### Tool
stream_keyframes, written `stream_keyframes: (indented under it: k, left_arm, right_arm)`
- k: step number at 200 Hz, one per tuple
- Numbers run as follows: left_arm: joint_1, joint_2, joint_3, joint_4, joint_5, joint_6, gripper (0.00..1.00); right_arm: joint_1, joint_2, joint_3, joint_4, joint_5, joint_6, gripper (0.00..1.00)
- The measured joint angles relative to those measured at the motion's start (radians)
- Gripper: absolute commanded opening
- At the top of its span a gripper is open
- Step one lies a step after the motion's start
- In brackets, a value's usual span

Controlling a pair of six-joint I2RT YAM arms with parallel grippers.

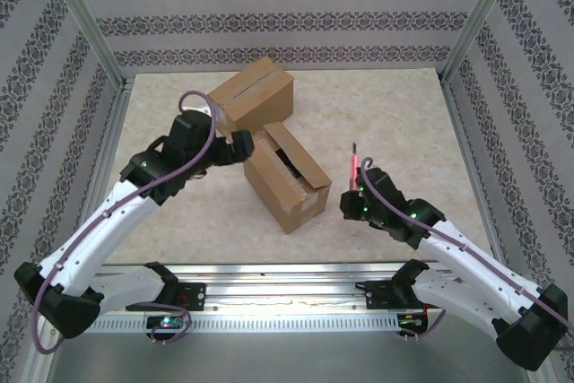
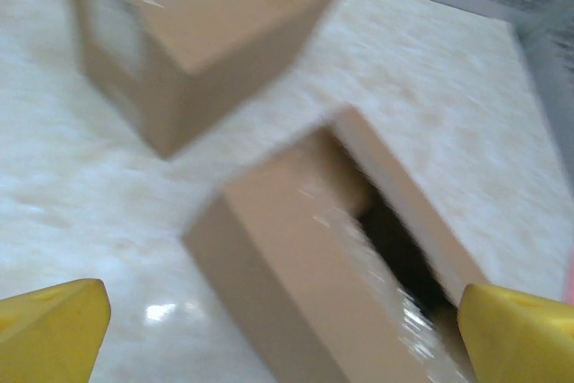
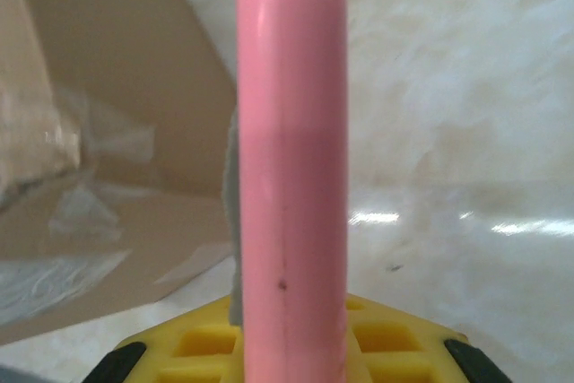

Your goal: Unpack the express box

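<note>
Left gripper (image 1: 240,145): jaws spread wide, empty, poised at the left top edge of the express box (image 1: 285,177). Table (image 1: 404,114): carries both cartons mid-surface. Express box: the nearer carton, its top seam parted, with a dark gap between the flaps. Second box (image 1: 253,94): closed, just behind. Right gripper (image 1: 352,193): clamped on a pink tool (image 3: 291,177), just right of the express box. I judge it best to hook one left finger under the flap and lift slowly.
</note>
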Motion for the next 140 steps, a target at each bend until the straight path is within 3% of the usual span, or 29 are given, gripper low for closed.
stream_keyframes:
  k: [21,45,105,140]
  left_arm:
    - [0.125,0.087,-0.001,0.015,0.031,0.026,1.00]
    - [0.200,0.199,-0.004,0.072,0.086,0.029,1.00]
    - [0.218,0.410,-0.004,0.242,0.143,0.024,1.00]
    - [0.220,0.443,-0.016,0.292,0.168,0.024,1.00]
  right_arm:
    - [0.046,0.049,-0.021,0.065,0.001,0.072,0.00]
    - [0.047,0.091,-0.024,0.144,0.011,0.131,0.00]
    - [0.043,0.170,-0.023,0.258,0.038,0.188,0.00]
    - [-0.032,0.208,-0.005,0.291,0.018,0.184,0.00]
